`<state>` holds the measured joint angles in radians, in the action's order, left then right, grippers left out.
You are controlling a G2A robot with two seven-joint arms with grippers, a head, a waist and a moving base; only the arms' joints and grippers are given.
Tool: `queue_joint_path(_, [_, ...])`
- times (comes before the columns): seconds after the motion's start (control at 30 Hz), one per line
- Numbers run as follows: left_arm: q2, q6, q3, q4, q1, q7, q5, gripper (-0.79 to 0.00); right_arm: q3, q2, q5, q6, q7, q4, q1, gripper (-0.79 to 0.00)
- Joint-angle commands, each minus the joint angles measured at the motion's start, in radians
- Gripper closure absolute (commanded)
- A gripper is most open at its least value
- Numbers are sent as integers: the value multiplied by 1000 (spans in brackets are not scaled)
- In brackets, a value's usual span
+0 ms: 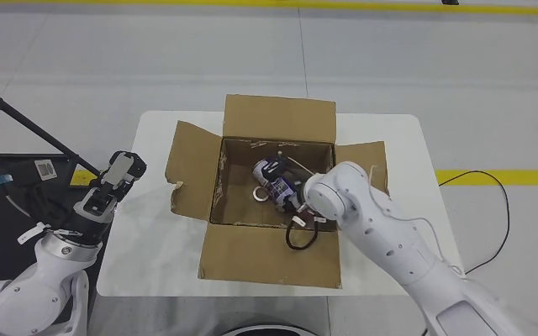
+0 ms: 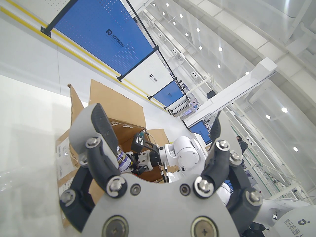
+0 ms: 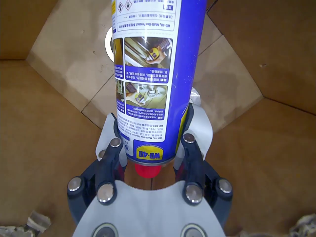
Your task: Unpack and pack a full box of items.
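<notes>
The cardboard box (image 1: 269, 252) sits open on the white table (image 1: 378, 134), all four flaps folded out. The right gripper (image 3: 151, 117) is down inside it, clamped around a blue spray can (image 3: 158, 50) near its red-capped end. The can's far end rests on the box floor, as far as I can judge from the wrist view.

Beneath it a small white ring (image 3: 108, 43) lies on the cardboard. Some scraps of torn cardboard (image 3: 37, 220) sit at the rim of the box's walls. That is all I can make out in the box (hardly a full one as it stands).

The left gripper (image 2: 158, 113) hangs off the table's left side, well apart from the box. Its fingers are spread wide and hold nothing.

From where I stand the job looks to be somewhere in its middle. I cannot tell whether the can is on its way out or going back in. If out, the ring is left to fetch and the whole repacking remains. If in, the rest of the items are yet to follow, and the flaps are not closed either way.
</notes>
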<state>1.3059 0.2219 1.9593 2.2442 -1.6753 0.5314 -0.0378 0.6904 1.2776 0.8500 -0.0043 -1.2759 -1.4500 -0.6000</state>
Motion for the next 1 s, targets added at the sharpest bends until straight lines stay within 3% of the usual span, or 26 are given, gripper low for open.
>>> queue_joint_path(0.0, [0, 0, 0, 0, 0, 0, 0, -785, -2, 4, -5, -1, 4, 10, 0, -9])
queue_joint_path(0.07, [0, 0, 0, 0, 0, 0, 0, -785, -2, 6, -7, -1, 7, 16, -1, -163])
queue_joint_path(0.13, [0, 0, 0, 0, 0, 0, 0, -785, -2, 9, -7, -2, 6, 19, -1, -252])
queue_joint_path(0.4, [0, 0, 0, 0, 0, 0, 0, -785, 45, 5, -17, -1, 15, -34, -14, -465])
queue_joint_path(0.47, [0, 0, 0, 0, 0, 0, 0, -785, 72, -1, -27, -2, 19, -70, -27, -628])
queue_joint_path(0.5, [0, 0, 0, 0, 0, 0, 0, -785, 86, -5, -31, -3, 17, -88, -35, -785])
queue_joint_path(0.73, [0, 0, 0, 0, 0, 0, 0, -785, 135, -23, -22, -22, -14, -160, -85, -785])
queue_joint_path(0.97, [0, 0, 0, 0, 0, 0, 0, -785, 235, -39, -44, -12, 40, -255, -118, -785])
